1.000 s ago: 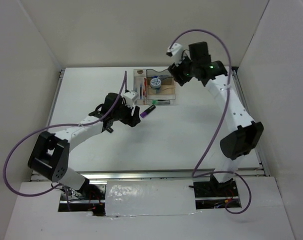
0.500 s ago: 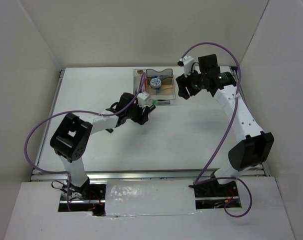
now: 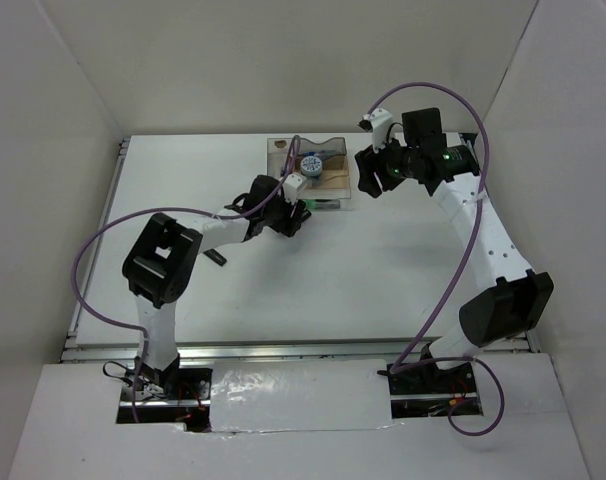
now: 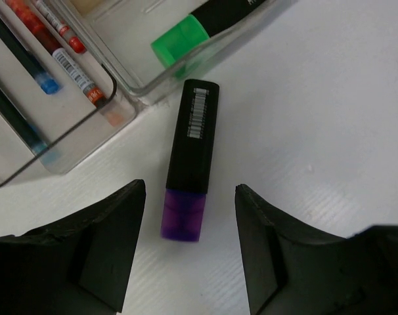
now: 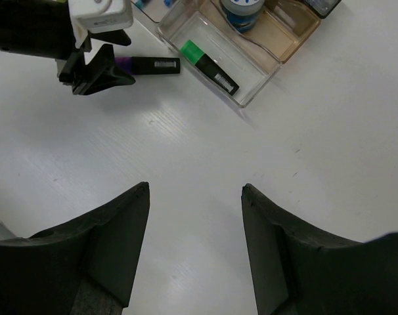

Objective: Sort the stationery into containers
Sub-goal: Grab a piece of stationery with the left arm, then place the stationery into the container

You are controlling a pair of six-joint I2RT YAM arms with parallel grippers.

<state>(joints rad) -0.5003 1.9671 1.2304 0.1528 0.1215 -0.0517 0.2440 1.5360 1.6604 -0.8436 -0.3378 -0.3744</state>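
Note:
A purple highlighter (image 4: 189,164) with a black body lies flat on the white table, its far end near the corner of the smoky clear organiser (image 4: 130,92). My left gripper (image 4: 190,189) is open, and the purple cap lies between its fingertips with a gap on each side. A green highlighter (image 4: 179,39) rests in the organiser's front compartment; red pens (image 4: 67,56) and a blue pen (image 4: 28,62) lie in another. My right gripper (image 5: 194,188) hangs open and empty above bare table, to the right of the organiser (image 5: 251,92). The right wrist view shows the purple highlighter (image 5: 150,64) too.
A round blue-white tub (image 3: 312,163) stands in the organiser (image 3: 283,150). A small dark item (image 3: 215,257) lies on the table beside the left arm. White walls close in the table on three sides.
The left arm has stretched forward, bringing its gripper down over the purple highlighter close to the organiser's near corner. The right gripper has swung right, away from the organiser.

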